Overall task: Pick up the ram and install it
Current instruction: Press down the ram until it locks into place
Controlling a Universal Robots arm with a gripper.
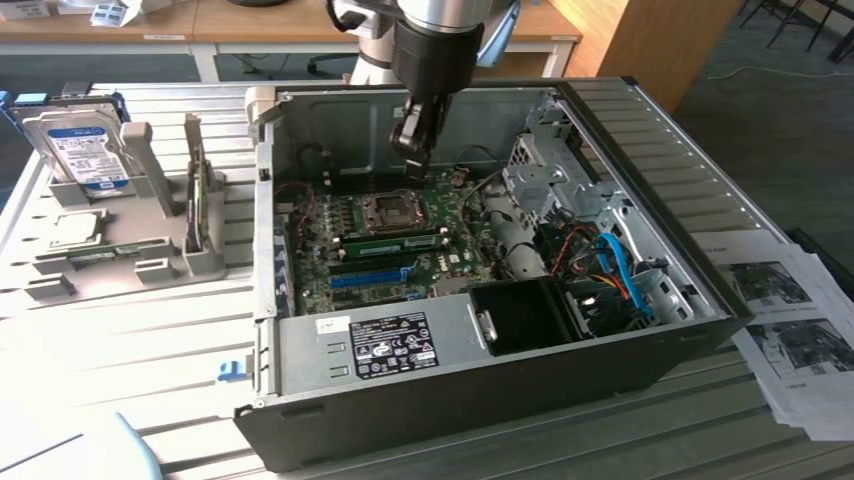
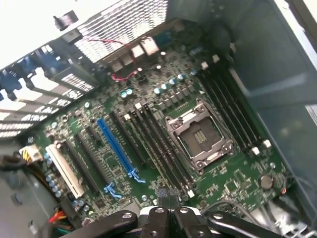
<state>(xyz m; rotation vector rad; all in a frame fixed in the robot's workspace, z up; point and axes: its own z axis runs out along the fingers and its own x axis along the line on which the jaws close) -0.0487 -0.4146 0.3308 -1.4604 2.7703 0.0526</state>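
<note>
Ram [image 1: 395,241] seated below closed gripper [image 1: 412,150], well apart.

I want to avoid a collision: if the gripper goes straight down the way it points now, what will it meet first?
Probably the motherboard, near the memory slots beside the CPU socket; depth is unclear. The gripper hangs above them inside the case.

Pale slatted metal table [image 1: 134,330]: bears open black computer tower case [image 1: 467,420], grey plastic parts holder [image 1: 120,250], loose printed paper sheets [image 1: 787,330], possibly manuals.
</note>
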